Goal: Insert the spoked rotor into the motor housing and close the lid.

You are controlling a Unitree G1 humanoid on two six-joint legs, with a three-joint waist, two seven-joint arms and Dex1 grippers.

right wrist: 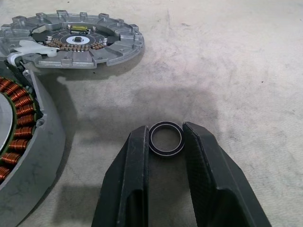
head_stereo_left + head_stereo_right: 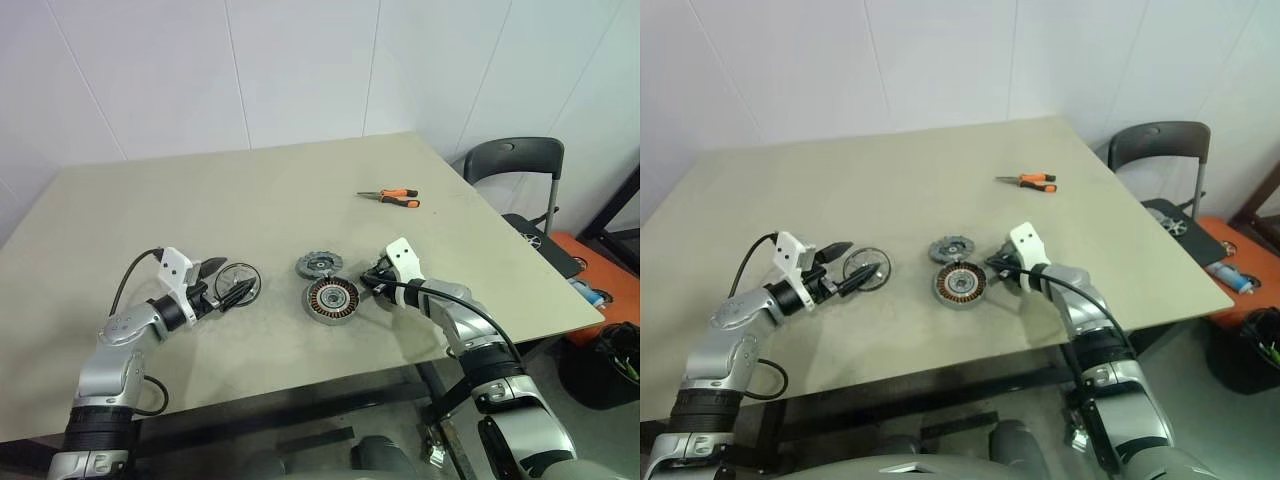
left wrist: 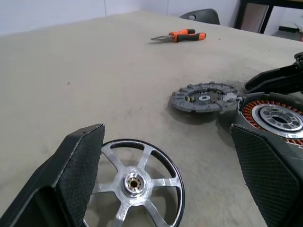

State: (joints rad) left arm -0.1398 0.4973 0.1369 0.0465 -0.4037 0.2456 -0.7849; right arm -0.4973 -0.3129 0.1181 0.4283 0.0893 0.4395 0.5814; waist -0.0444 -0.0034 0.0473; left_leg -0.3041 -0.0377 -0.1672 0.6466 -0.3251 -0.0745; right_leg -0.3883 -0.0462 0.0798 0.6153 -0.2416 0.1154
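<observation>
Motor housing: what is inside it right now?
Inside the motor housing are copper windings around a silvery centre; no rotor is seated. Its underside on the table is hidden.

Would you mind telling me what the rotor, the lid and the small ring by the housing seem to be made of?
Rotor: bright polished metal, probably aluminium; spokes gleam, rim looks dark-edged.
Lid: dull grey cast-looking metal, matte, with toothed edge and a circuit board around its centre.
Ring: thin, dark and glossy with a pale edge line; metal or rubber, unclear. It sits between the right tool's fingers.

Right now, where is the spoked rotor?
The spoked rotor lies flat on the table's left side, between the open left gripper's fingers, left of the motor housing.
</observation>
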